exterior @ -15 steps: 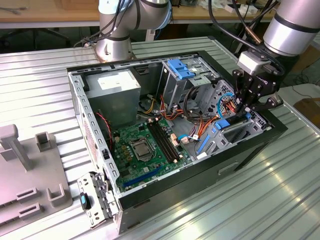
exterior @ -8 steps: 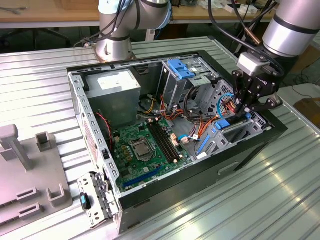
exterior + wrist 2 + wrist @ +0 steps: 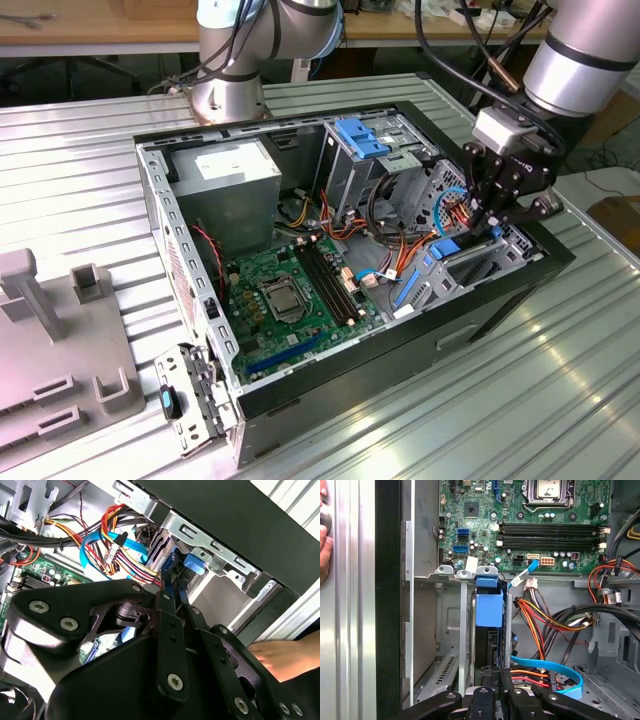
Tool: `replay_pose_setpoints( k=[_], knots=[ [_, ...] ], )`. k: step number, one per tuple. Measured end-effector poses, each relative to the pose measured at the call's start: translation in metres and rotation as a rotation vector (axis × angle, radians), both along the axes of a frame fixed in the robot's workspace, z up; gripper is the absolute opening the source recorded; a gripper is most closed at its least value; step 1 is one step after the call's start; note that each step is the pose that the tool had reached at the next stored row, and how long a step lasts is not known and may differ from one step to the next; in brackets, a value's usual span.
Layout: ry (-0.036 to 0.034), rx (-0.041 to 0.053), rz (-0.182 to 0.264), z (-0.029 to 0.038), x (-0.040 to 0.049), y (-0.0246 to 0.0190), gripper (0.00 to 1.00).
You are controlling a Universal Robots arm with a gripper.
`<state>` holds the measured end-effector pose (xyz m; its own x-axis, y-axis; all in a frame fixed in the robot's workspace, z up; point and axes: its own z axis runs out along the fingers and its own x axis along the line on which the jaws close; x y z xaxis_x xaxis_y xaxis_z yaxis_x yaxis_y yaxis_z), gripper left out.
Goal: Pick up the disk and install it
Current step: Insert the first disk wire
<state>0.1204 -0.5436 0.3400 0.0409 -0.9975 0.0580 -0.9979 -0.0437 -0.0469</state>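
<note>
The disk [image 3: 489, 607], a dark body in a bright blue carrier, stands on edge in a slot of the metal drive cage [image 3: 465, 572] at the case's front corner. In the exterior view its blue end [image 3: 445, 248] shows just below my gripper [image 3: 490, 225], on the exterior view's right. In both wrist views my gripper [image 3: 497, 692] [image 3: 172, 587] is shut on the disk's near edge, and the blue tab [image 3: 194, 563] sits beyond the fingertips, against the cage's metal rail.
The open computer case [image 3: 520, 285] holds a green motherboard [image 3: 290, 290], a power supply [image 3: 225, 165], a blue bracket [image 3: 360, 135] and bundles of coloured cables [image 3: 545, 625] beside the cage. A person's hand [image 3: 280, 655] [image 3: 324, 545] rests outside the case wall. A grey fixture [image 3: 50, 330] lies at the exterior view's left.
</note>
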Motion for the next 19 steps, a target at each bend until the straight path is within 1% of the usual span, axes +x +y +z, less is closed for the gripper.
replay_pose_setpoints(
  k=[3, 6, 7, 8, 9, 10, 13, 14, 16, 17, 19],
  knots=[
    [0.0, 0.0001, 0.0, -0.0026, 0.0, 0.0, 0.17],
    [-0.0001, 0.0013, 0.0, -0.0034, 0.0, 0.0001, 0.17],
    [0.0, 0.0023, 0.0, -0.0039, 0.0, 0.0, 0.24],
    [0.0, 0.0035, 0.0, -0.0031, 0.0, -0.0001, 0.24],
    [0.0, 0.0035, 0.0, -0.0017, 0.0, 0.0, 0.31],
    [0.0, 0.0042, 0.0, -0.0007, 0.0, 0.0, 0.31],
    [0.0, 0.0053, 0.0, 0.0068, 0.0, 0.0, 0.31],
    [0.0, 0.0053, 0.0, 0.0079, 0.0, 0.0, 0.31],
    [0.0, 0.0057, 0.0, 0.0078, 0.0, 0.0, 0.31],
    [0.0, 0.0056, 0.0, 0.0079, 0.0, 0.0, 0.29],
    [0.0, 0.0054, 0.0, 0.008, 0.0, 0.0, 0.16]
  ],
)
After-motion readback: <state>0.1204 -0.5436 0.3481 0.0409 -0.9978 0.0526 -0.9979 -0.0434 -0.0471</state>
